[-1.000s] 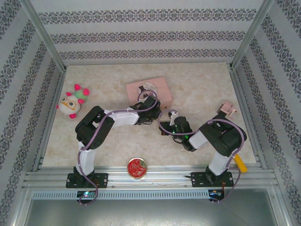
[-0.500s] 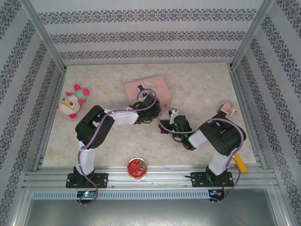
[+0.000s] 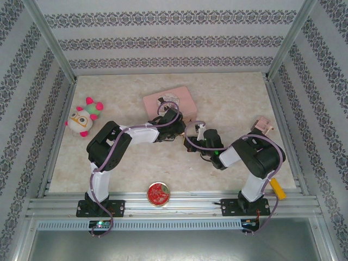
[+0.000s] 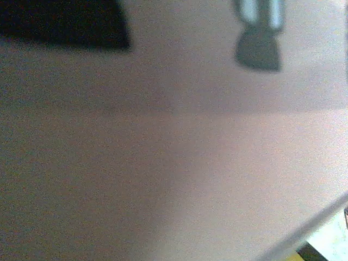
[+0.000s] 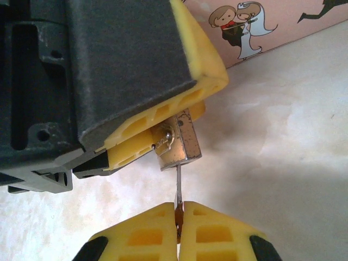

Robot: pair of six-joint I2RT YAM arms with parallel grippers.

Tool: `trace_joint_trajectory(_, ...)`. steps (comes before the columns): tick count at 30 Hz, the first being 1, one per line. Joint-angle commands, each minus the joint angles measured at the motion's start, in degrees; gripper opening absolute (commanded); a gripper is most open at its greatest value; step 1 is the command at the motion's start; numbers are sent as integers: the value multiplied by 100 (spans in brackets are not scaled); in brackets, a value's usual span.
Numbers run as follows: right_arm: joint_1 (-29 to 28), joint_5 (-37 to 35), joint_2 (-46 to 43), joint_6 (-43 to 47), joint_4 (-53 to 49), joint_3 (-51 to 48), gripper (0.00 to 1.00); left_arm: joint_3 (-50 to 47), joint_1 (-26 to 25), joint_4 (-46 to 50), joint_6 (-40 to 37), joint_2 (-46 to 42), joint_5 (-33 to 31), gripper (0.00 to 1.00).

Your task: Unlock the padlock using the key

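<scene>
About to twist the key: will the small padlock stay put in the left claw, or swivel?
The padlock will probably swivel: the left claw pinches only one end, the body sticking out. Its smooth brass looks slippery. The key shows a thin shaft, so it may flex in the shut right claw.

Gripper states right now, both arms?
Left gripper: closed, holding the padlock.
Right gripper: closed, holding the key.

pink tin (image 4: 174, 163) blurred, key (image 5: 178, 186) head hidden
</scene>
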State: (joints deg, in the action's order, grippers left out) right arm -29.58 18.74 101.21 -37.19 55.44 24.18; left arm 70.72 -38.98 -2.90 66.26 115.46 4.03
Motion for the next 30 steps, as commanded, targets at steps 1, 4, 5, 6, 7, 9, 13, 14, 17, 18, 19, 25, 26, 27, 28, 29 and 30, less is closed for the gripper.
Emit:
trace_joint_trajectory(1, 196, 363, -33, -151, 802, 380, 0, -163, -74, 2, 300, 100, 723, 11)
trace_joint_trajectory(4, 388, 464, 70, -510, 937, 334, 0, -190, -75, -17, 300, 82, 748, 11)
trace_joint_trajectory(5, 417, 523, 125, -596, 1017, 338, 0, -192, -76, -26, 305, 82, 756, 11)
trace_joint_trajectory(6, 431, 586, 178, -668, 1094, 340, 0, -194, -76, -30, 303, 82, 761, 11)
trace_joint_trajectory(7, 436, 639, 220, -720, 1153, 357, 0, -188, -83, -39, 305, 82, 764, 11)
trace_joint_trajectory(9, 436, 797, 316, -791, 1285, 423, 0, -157, -83, -42, 302, 99, 783, 11)
trace_joint_trajectory(13, 475, 903, 364, -824, 1250, 525, 0, -149, -83, -23, 266, 108, 827, 11)
trace_joint_trajectory(14, 495, 899, 357, -865, 1259, 526, 0, -166, -83, -20, 270, 100, 827, 11)
trace_joint_trajectory(17, 506, 813, 317, -923, 1233, 539, 0, -212, -84, -42, 307, 91, 827, 11)
trace_joint_trajectory(18, 500, 798, 316, -914, 1225, 548, 0, -218, -83, -74, 336, 86, 840, 11)
trace_joint_trajectory(19, 491, 791, 312, -889, 1224, 559, 0, -224, -83, -92, 347, 90, 851, 11)
trace_joint_trajectory(25, 453, 757, 272, -729, 1193, 594, 0, -183, -83, -113, 366, 121, 897, 11)
trace_joint_trajectory(26, 461, 777, 266, -718, 1197, 611, 0, -190, -83, -116, 368, 117, 906, 11)
trace_joint_trajectory(27, 470, 795, 268, -707, 1190, 637, 0, -194, -83, -126, 372, 117, 915, 11)
trace_joint_trajectory(28, 484, 818, 267, -700, 1181, 657, 0, -206, -83, -137, 378, 117, 922, 11)
trace_joint_trajectory(29, 512, 860, 272, -691, 1171, 696, 0, -217, -83, -148, 380, 112, 924, 11)
trace_joint_trajectory(30, 547, 912, 289, -686, 1156, 734, 0, -229, -83, -157, 387, 108, 928, 11)
